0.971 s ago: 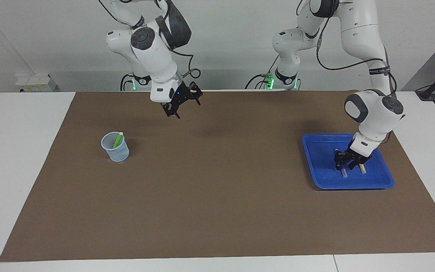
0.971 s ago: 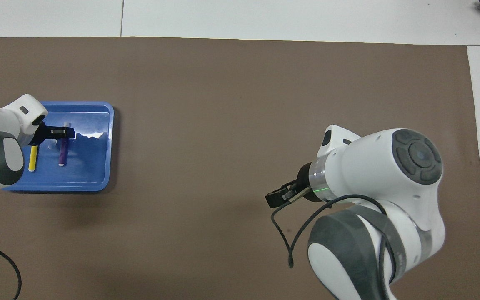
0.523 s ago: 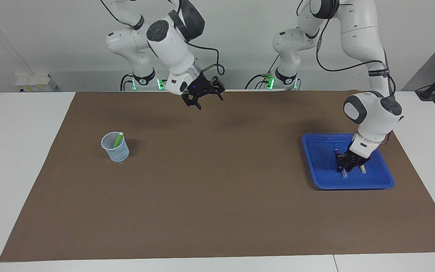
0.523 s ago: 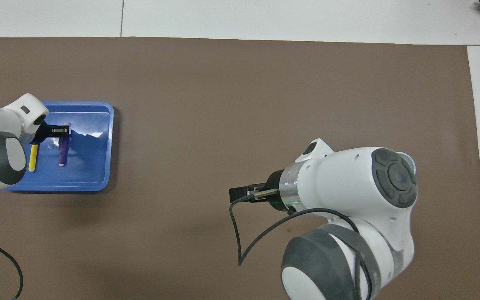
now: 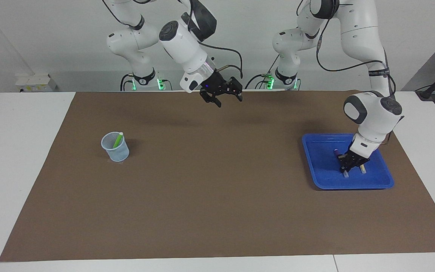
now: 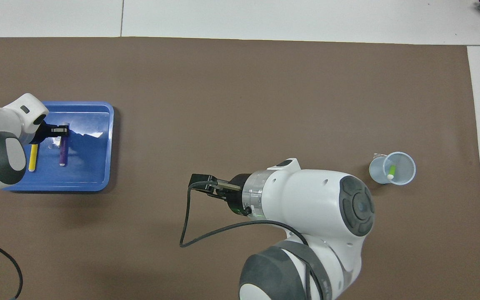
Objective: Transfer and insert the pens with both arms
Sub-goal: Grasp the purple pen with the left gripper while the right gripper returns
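Overhead view has the left claw [image 6: 63, 130] down in the blue tray [image 6: 94, 183] at the left arm's end of the counter [image 6: 240, 104], clamped shut on the purple pen [image 6: 62, 153] near that pen's farther end. Whether the pen has left the tray floor I can't really tell, the claw hides that bit. Yellow pen [image 6: 33, 157] lies flat in the same tray, just beside the purple one, toward the tray's outer edge. Green pen [image 5: 118, 140] stands tilted in the clear cup [image 5: 115, 147] at the right arm's end, pale tip up. Right claw [image 5: 221, 99] is up in the air over the brown mat [image 5: 217, 211], around the middle near the robots' edge, fingers spread wide, holding nothing.
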You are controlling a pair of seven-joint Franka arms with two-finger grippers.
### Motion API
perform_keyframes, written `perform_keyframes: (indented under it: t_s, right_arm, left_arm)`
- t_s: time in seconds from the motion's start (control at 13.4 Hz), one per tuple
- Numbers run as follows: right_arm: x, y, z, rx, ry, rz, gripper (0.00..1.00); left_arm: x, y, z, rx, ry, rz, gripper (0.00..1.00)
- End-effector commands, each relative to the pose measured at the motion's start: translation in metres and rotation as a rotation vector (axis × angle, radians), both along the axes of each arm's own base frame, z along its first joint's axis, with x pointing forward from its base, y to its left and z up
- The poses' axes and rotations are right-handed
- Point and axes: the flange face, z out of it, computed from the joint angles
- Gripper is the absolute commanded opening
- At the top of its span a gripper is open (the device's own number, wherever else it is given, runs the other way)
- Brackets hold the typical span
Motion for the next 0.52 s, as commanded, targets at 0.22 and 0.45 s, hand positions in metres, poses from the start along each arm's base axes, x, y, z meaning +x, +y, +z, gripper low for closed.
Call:
perform_keyframes:
  t_s: [0.22, 0.45]
  right_arm:
    - [-0.003, 0.017, -0.004, 0.077, 0.063, -0.146, 1.00]
    - [-0.010, 0.034, -0.009, 0.138, 0.055, -0.194, 1.00]
  left_arm:
    - [0.010, -0.006, 0.017, -0.019, 0.112, 0.002, 0.00]
    - [0.006, -0.011, 0.034, -0.027, 0.142, 0.035, 0.00]
